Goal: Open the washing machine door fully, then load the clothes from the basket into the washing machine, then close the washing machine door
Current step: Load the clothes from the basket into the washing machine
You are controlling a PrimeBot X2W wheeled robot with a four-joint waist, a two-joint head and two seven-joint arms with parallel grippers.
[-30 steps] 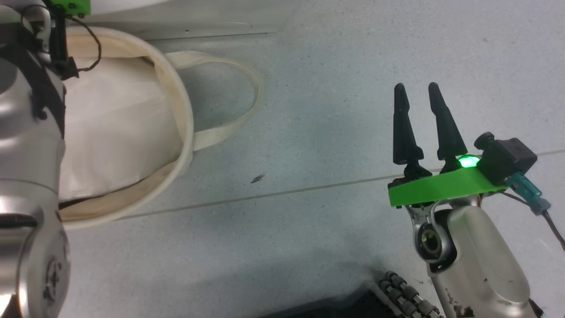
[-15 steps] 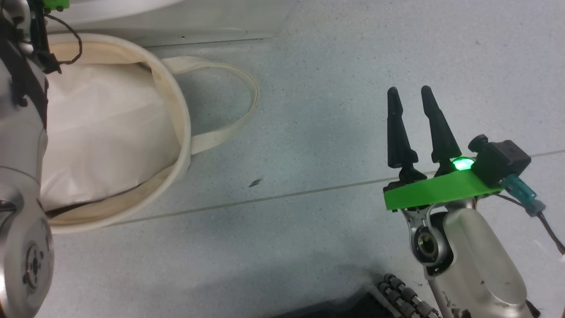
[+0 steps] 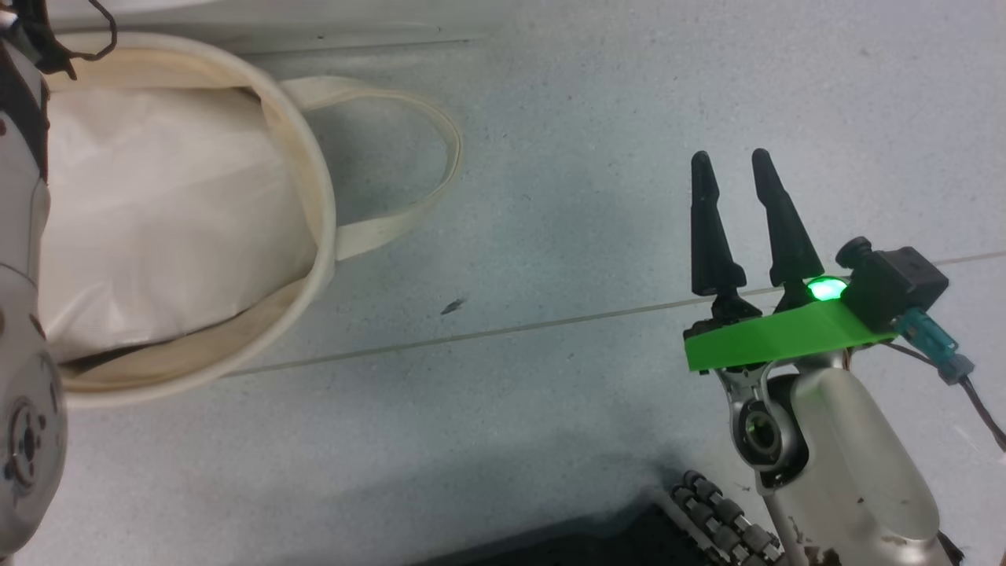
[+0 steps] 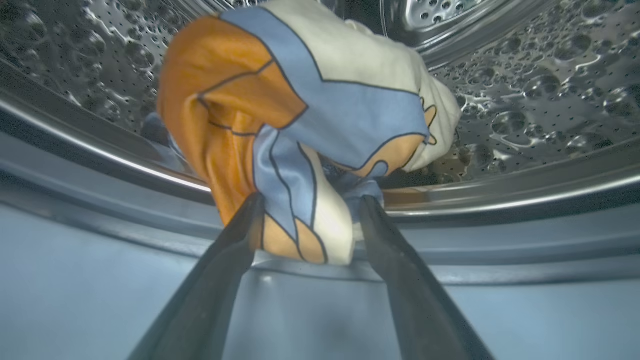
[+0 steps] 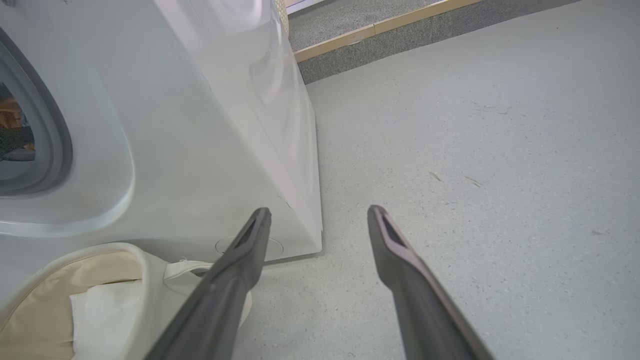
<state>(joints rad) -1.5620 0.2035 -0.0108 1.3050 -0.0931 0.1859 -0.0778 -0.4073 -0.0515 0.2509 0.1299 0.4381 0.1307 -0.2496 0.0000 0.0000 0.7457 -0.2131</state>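
In the left wrist view the clothes [image 4: 310, 115], a blue garment with orange and cream figures, lie bunched over the lower lip of the washing machine's steel drum [image 4: 525, 90]. The lower end hangs between the spread fingers of my left gripper [image 4: 311, 199], which is open. My right gripper [image 3: 730, 156] hovers open and empty over the floor, well right of the basket [image 3: 314, 157]. The cream basket holds a white padded liner [image 3: 157, 220]. The white washing machine [image 5: 200, 125] stands behind the basket [image 5: 125, 255]. The washing machine door is out of view.
My left arm [image 3: 23, 236] runs along the left edge of the head view, over the basket. A loop strap handle [image 3: 440, 157] lies on the grey floor. The robot's dark base [image 3: 707, 511] sits at the bottom. A raised kerb [image 5: 400, 30] runs behind the machine.
My left arm has slid toward the left edge of the head view, uncovering more of the liner. The picture has shifted slightly. The right gripper stays where it was.
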